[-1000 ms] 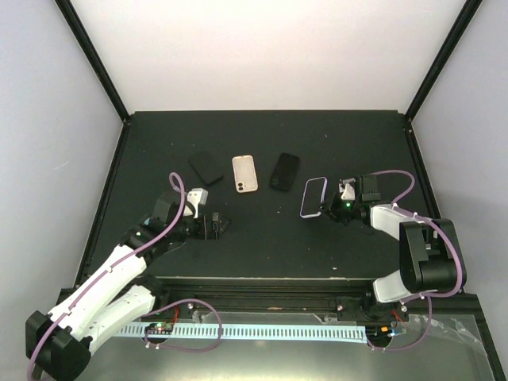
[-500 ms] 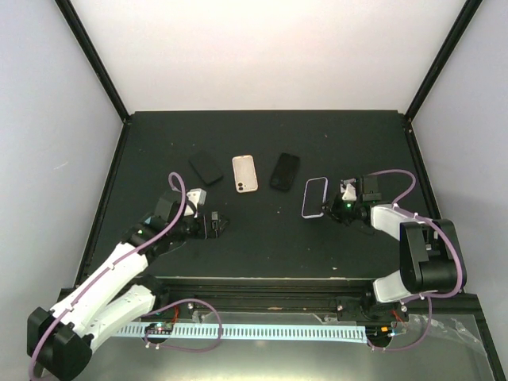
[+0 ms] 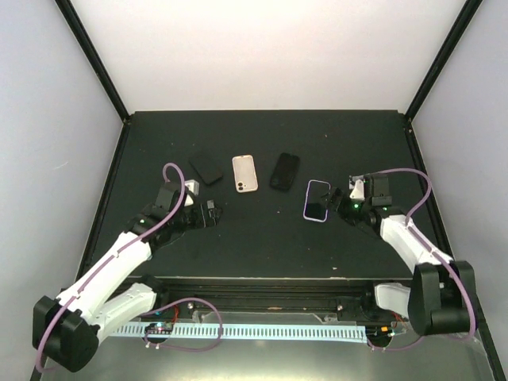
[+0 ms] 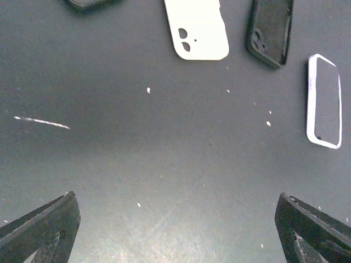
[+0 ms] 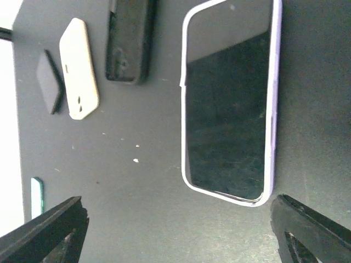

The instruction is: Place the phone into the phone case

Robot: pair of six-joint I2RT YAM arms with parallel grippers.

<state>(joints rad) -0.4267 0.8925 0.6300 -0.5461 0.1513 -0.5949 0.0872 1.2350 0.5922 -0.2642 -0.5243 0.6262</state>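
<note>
Over on the right, the right gripper (image 3: pixel 336 202) has let go. A second ago it was pinched shut at the edge of the case (image 3: pixel 317 200). Now its fingers stand wide apart with nothing between them, and its arm has swung outward. The case has slid a little and sits just ahead of those fingers, flat on the table (image 3: pixel 262 238).

The left gripper (image 3: pixel 212 213) has crept forward a bit. It is spread as wide as before and is empty.

From the right wrist view, dark glossy glass fills the lilac rim. I take that for the phone (image 5: pixel 230 109), lying in the case and looking seated. The near corner is hard to judge, so it may need a press to be sure.

Further back lie a cream case (image 3: pixel 244 173), a black case (image 3: pixel 284 171) and a small black slab (image 3: pixel 206 168).

No brand or writing is readable anywhere. The cream case shows only camera cut-outs.
</note>
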